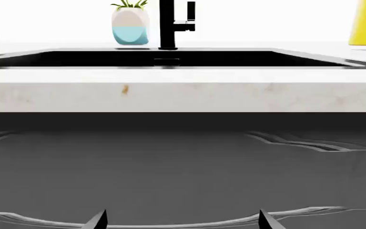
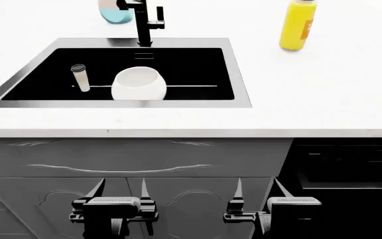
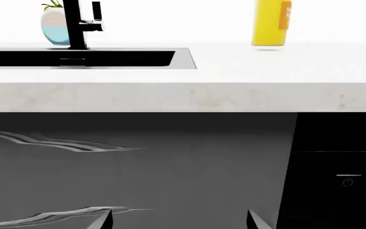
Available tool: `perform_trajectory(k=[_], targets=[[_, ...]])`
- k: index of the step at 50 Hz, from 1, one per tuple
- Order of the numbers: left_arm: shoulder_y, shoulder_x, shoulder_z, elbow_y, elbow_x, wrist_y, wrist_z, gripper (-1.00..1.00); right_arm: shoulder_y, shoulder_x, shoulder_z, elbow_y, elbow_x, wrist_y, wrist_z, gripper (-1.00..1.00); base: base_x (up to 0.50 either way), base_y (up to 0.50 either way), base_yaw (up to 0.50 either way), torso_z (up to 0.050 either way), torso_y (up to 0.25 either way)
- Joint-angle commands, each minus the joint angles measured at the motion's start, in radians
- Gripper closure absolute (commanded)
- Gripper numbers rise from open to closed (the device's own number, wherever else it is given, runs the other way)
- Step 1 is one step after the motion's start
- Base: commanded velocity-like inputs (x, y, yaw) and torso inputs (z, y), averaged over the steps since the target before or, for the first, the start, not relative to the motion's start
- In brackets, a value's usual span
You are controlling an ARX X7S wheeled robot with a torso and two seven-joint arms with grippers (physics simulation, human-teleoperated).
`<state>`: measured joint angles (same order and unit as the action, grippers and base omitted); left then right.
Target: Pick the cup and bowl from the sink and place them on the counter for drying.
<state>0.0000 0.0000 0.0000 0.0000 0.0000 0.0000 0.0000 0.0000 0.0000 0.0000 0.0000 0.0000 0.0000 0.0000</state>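
Observation:
In the head view the white bowl [image 2: 137, 84] sits in the black sink [image 2: 198, 69], near its middle front. The small cream cup [image 2: 79, 77] with a dark rim stands upright to the bowl's left in the same basin. The white counter [image 2: 310, 94] surrounds the sink. My left gripper [image 2: 119, 191] and right gripper [image 2: 256, 191] are both open and empty, low in front of the grey cabinet doors, below the counter edge. In the wrist views the sink [image 1: 170, 58] shows only as a dark strip; cup and bowl are hidden there.
A black faucet [image 2: 143, 22] stands behind the sink, with a white-and-blue plant pot [image 2: 115, 11] next to it. A yellow bottle [image 2: 297, 25] stands on the counter at the back right. A black appliance [image 2: 350, 164] sits under the counter at right.

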Motion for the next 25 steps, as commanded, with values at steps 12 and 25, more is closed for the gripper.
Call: perform_trajectory(k=[12, 25], targets=[[0.001, -0.047, 0.054, 0.003, -0.048, 0.003, -0.054, -1.0, -0.005, 0.049, -0.063, -0.003, 0.047, -0.031, 0.048, -1.0, 0.0, 0.0, 0.0, 0.0, 0.0], [0.005, -0.068, 0.07, 0.005, -0.084, 0.0, -0.072, -1.0, -0.002, 0.073, -0.097, -0.009, 0.052, -0.008, 0.067, -1.0, 0.0, 0.21, 0.0, 0.0, 0.0]])
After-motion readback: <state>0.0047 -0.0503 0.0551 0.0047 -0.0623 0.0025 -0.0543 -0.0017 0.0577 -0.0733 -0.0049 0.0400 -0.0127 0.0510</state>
